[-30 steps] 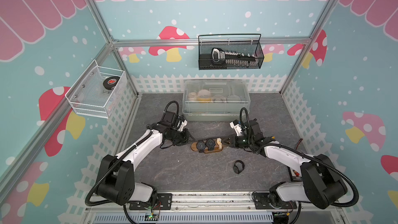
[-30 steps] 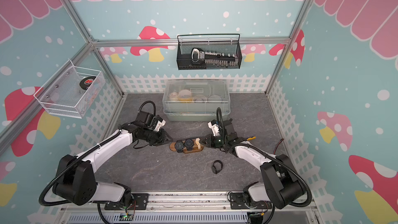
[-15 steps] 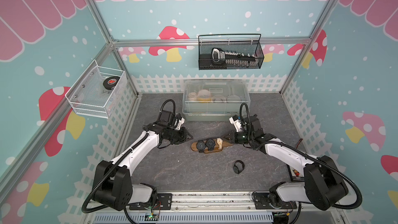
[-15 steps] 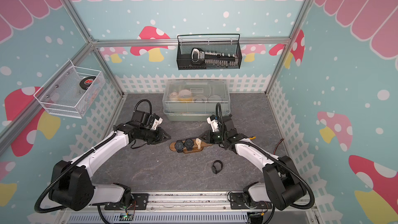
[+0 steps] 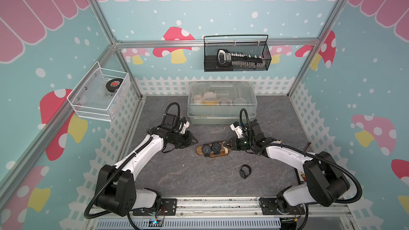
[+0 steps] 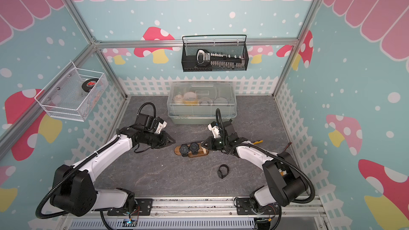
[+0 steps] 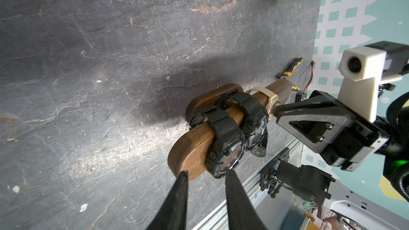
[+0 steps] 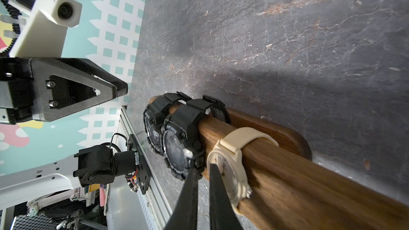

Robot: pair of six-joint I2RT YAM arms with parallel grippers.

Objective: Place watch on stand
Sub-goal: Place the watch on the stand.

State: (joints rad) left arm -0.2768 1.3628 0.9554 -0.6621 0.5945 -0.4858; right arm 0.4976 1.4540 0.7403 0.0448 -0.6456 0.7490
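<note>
On the stand [image 8: 287, 184], cream watch dial [image 8: 229, 173], right wrist view only

Clear lidded box [image 5: 221, 119] at the back — black wire basket [image 5: 236, 66] above, white mesh basket [image 5: 93, 105] aside.

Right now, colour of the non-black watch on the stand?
Cream watch, strap and case; right wrist view shows it best.

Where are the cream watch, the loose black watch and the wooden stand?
Cream watch [image 8: 231, 173]: right wrist view, on its white dial.
Loose black watch [image 5: 243, 174]: a top view, on its case.
Wooden stand [image 7: 192, 149]: left wrist view, on the bar's bare rounded end.
</note>
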